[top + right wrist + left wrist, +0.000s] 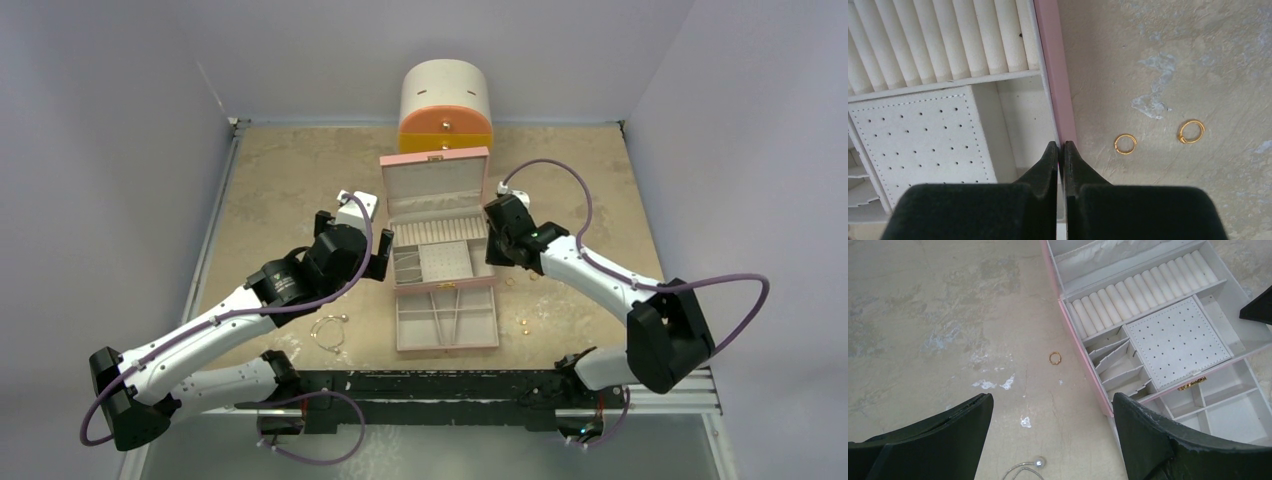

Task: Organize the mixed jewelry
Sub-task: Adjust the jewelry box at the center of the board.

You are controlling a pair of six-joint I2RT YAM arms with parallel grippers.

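1. left gripper [1053,401]: the jaws stand wide apart and empty, tilted down over the bare table just left of the box. i judge that spread is meant to straddle a small piece.
2. wire bangle [1024,471]: it lies on the table behind the left fingertips, at the near edge of the wrist view, with one pearly bead showing. it is outside the box and not yet sorted.
3. coppery ring [1055,358]: it lies flat on the table ahead of the left gripper, roughly centred between its fingers, near the box's pink wall but apart from it. since the gap lines up on it, it looks like the next pick.
4. pink jewelry box [1083,360]: it sits to the right of the left gripper, lid up and lower drawer pulled out. the ring rolls, dotted stud pad and small compartments are therefore all reachable, and those in view look empty.
5. right gripper [1058,148]: the fingers are closed on the box's right wall, pinching its thin edge between them. i judge the closed tips could serve to hold the box steady.
6. two gold hoops [1125,144]: they lie flat on the table right of the right gripper, apart from each other and outside the box.
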